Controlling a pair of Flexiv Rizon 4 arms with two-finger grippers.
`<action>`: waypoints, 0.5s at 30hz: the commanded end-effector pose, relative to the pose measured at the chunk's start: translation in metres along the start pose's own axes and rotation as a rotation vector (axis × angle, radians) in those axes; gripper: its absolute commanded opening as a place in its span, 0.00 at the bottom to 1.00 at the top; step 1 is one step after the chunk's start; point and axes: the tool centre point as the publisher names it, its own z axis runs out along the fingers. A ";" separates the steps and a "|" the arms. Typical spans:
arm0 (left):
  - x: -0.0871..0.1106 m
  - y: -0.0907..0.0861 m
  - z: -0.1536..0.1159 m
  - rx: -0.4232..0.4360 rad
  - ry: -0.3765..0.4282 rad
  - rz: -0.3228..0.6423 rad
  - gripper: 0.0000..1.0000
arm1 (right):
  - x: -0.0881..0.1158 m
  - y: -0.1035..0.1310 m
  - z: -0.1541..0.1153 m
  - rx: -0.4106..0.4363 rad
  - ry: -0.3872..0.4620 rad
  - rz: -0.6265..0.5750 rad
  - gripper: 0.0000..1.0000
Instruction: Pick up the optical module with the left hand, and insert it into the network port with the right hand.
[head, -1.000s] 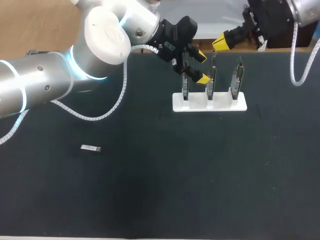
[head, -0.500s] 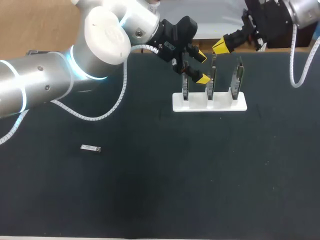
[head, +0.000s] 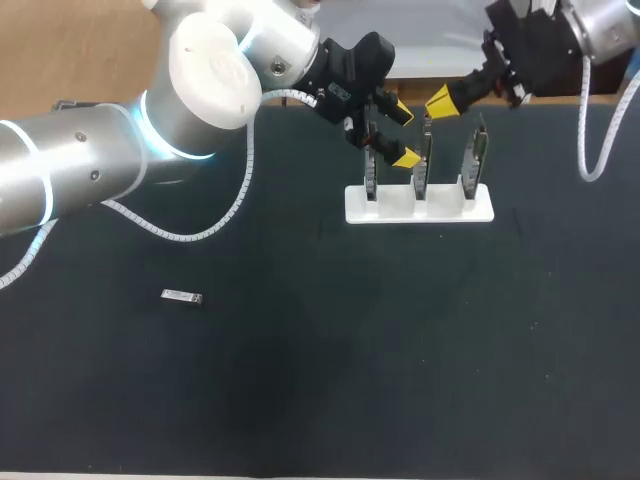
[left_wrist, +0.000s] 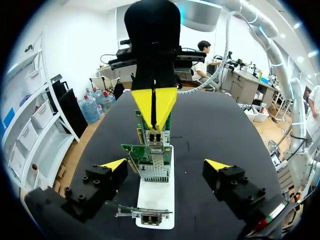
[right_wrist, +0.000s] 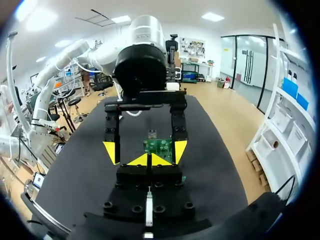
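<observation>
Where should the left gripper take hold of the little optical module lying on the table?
Grip the optical module across its two long sides, near mid-length, coming straight down from above. It lies flat on the table, a slim bar with nothing beside it, so straddling its narrow width should be easy.

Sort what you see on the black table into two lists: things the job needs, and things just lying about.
Needed for the job:
small silver metal optical module, lying flat, apart from the stand
white plastic stand holding three upright green circuit boards with network ports

Just lying about:
no loose extras seen; probably two of the boards are spares, but which cannot be told
</observation>
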 end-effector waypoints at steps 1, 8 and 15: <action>-0.001 0.002 0.001 0.003 0.005 -0.001 1.00 | -0.001 -0.003 -0.001 -0.008 -0.002 -0.002 0.00; -0.001 0.002 0.001 0.003 0.005 -0.001 1.00 | -0.014 -0.002 -0.005 0.002 -0.013 -0.039 0.00; -0.001 0.002 0.001 0.003 0.005 -0.001 1.00 | -0.010 -0.005 -0.001 -0.005 -0.011 -0.034 0.00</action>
